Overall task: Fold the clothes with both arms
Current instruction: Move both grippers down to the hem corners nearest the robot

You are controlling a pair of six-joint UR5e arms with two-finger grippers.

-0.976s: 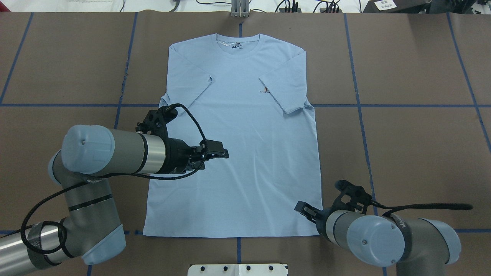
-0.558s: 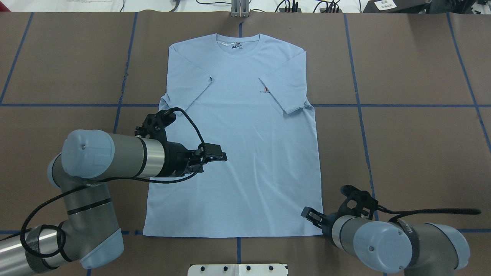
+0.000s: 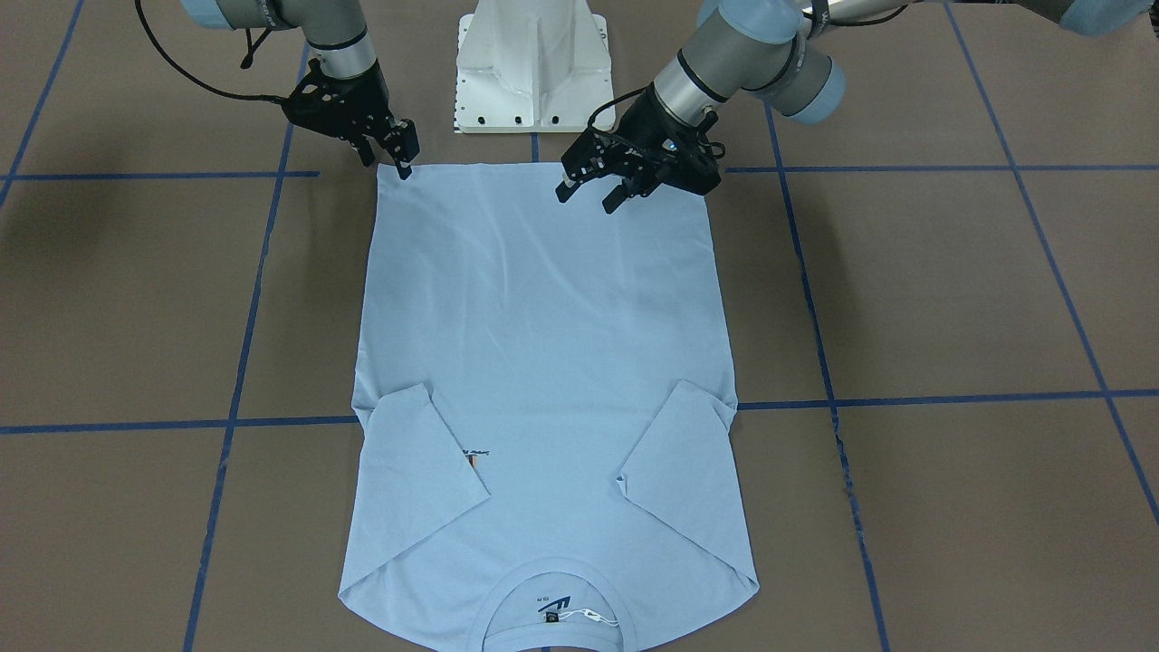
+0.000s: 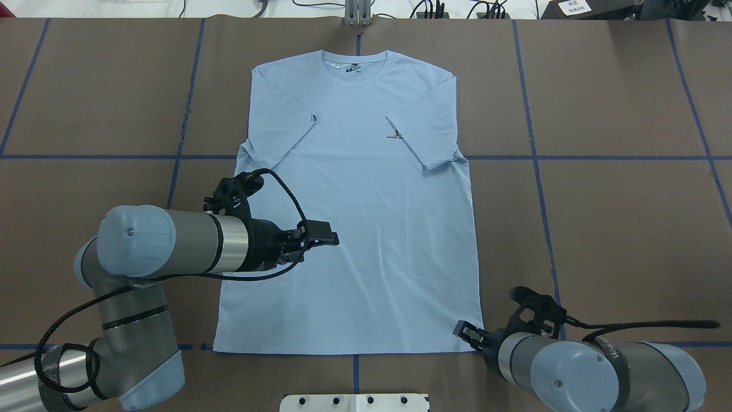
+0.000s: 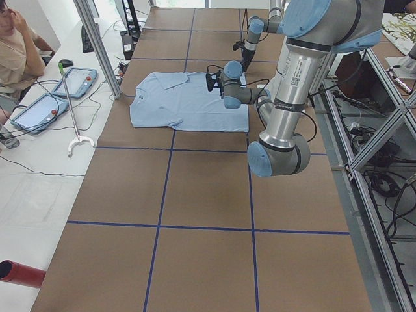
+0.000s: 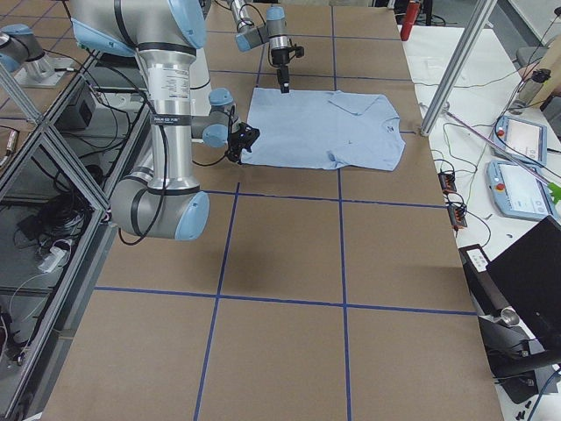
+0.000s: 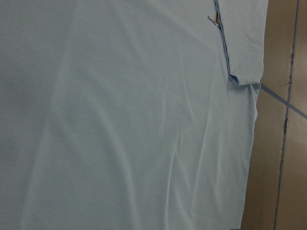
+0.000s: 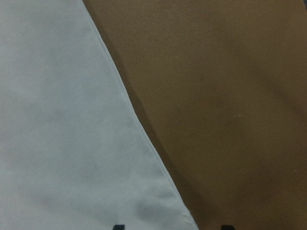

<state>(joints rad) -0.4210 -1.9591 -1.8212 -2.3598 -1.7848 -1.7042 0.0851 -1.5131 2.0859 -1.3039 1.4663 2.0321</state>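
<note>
right end effector (image 4: 462, 330) shifted, nearer T-shirt (image 4: 366, 229) corner

The T-shirt (image 4: 354, 240) is light blue with a dark-and-orange chest print (image 4: 396, 136). The bench (image 4: 617, 229) is brown, gridded by blue tape lines (image 4: 623, 157). Left arm (image 4: 189, 240) and right arm (image 4: 635, 366): silver-grey, light blue caps.

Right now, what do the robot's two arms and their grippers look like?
The left arm and right arm are silver-grey tubes with light blue joint caps and black seam rings. A braided black cable loops along each. The left gripper and right gripper are black, each with two slim fingers.
</note>
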